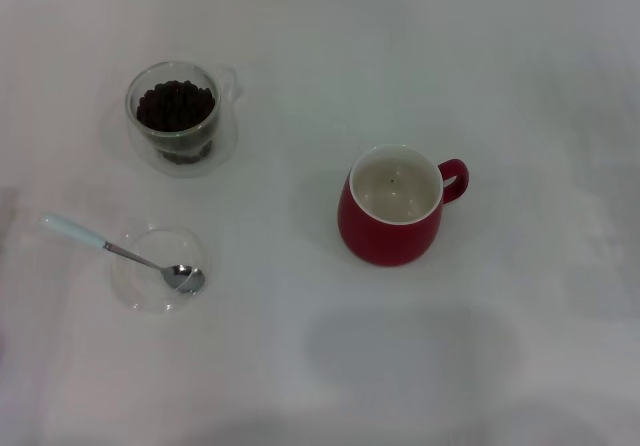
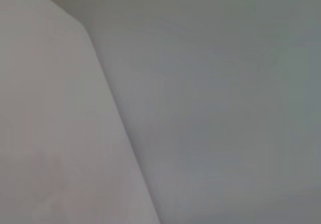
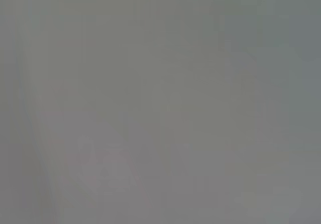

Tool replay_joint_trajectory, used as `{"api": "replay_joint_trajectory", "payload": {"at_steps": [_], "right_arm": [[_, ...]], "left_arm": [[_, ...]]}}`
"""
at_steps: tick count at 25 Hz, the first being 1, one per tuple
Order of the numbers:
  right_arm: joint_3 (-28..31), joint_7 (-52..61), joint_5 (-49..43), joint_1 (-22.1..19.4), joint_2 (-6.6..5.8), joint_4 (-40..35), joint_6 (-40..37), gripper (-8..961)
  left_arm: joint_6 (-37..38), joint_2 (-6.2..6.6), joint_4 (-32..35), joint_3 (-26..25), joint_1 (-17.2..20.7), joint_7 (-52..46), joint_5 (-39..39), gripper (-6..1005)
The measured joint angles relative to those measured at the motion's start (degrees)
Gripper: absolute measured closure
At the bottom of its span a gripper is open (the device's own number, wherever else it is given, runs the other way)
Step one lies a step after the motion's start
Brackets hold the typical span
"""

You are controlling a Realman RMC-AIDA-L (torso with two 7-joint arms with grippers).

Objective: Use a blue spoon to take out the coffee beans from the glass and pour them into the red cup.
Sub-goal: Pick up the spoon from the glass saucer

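- The glass (image 1: 180, 114) stands upright at the far left of the white table (image 1: 300, 366), its small clear handle turned toward the robot's right
- The coffee beans (image 1: 176, 105) fill the glass nearly to the rim in a dark heap
- The blue spoon (image 1: 122, 253) lies nearer the robot, on the left, well apart from the glass; its pale handle points out to the left and juts out above the table, while its metal bowl sits inside a shallow clear dish (image 1: 152, 268)
- The red cup (image 1: 394, 206) stands upright to the right of centre, well apart from both the glass and the spoon, with its loop handle facing right and its whitish inside showing almost bare
- Neither gripper appears in the head view, and both wrist views show only plain pale surfaces, so neither gripper's place can be told, though the fingers of both are apart
- Nothing is touching the spoon, the glass or the cup
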Motion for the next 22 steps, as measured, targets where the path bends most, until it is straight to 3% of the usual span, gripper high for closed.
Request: {"api": "replay_joint_trajectory", "payload": {"at_steps": [6, 13, 22], "right_arm": [[-0.22, -0.01, -0.19, -0.03, 0.08, -0.64, 1.73, 372], [-0.20, 0.22, -0.24, -0.65, 0.08, -0.65, 1.83, 372], [-0.33, 0.35, -0.39, -0.87, 0.08, -0.66, 1.87, 373]], "left_arm": [[0.16, 0.37, -0.79, 0.04, -0.66, -0.19, 2.94, 140], [0.16, 2.97, -3.00, 0.08, -5.05, -1.44, 13.13, 147], [0.13, 3.65, -4.35, 0.09, -6.41, -1.42, 19.92, 158]]}}
